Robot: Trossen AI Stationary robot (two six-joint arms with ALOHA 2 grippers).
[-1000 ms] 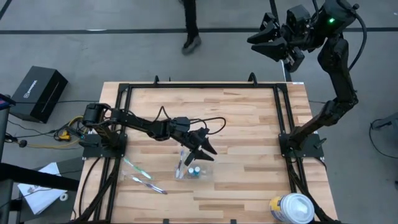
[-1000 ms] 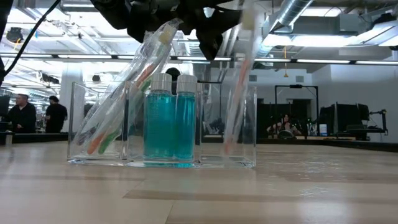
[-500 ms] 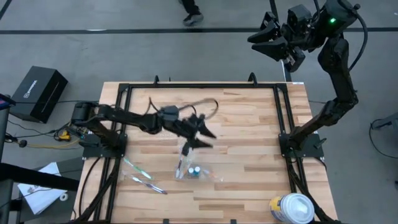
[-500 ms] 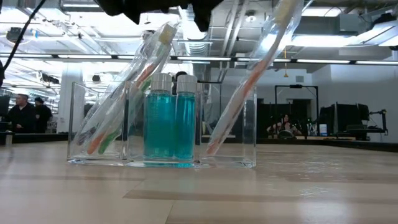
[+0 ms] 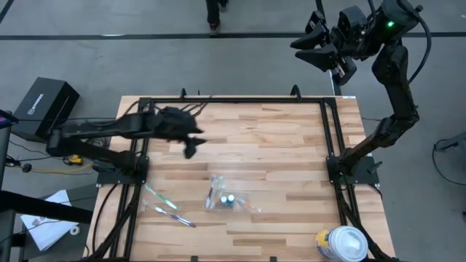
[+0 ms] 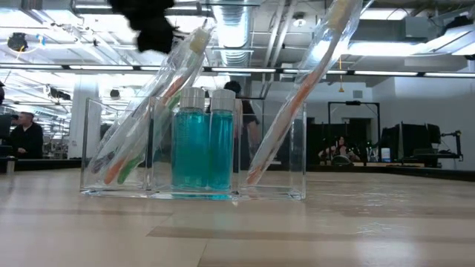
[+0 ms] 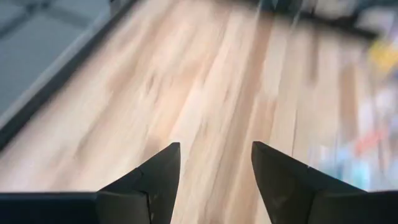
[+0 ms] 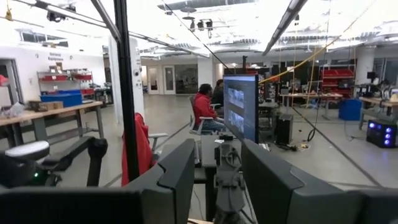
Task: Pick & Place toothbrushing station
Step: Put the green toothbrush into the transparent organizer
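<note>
Left gripper [image 5: 191, 148] is off the table surface at about 10 o'clock from the holder [image 5: 227, 196], well apart from it. Its jaws are spread with nothing between them, bare wood showing through the gap in the left wrist view [image 7: 214, 180].

Clear holder [image 6: 193, 148] stands upright on the table [image 5: 291, 160], slightly toward 6 o'clock of table centre. Two teal tubes [image 6: 202, 141] stand upright in its middle compartment. Toothbrushes [image 6: 156, 104] lean in one end compartment; one toothbrush [image 6: 300, 89] leans in the other end compartment.

Two more loose toothbrushes [image 5: 166, 207] lie flat on the table at 9 o'clock of the holder, near but apart.

Right gripper [image 5: 317, 44] is parked high beyond the table's 1 o'clock corner, fingers parted, holding nothing.

White-lidded canister [image 5: 342, 244] sits at the table's 5 o'clock corner.
</note>
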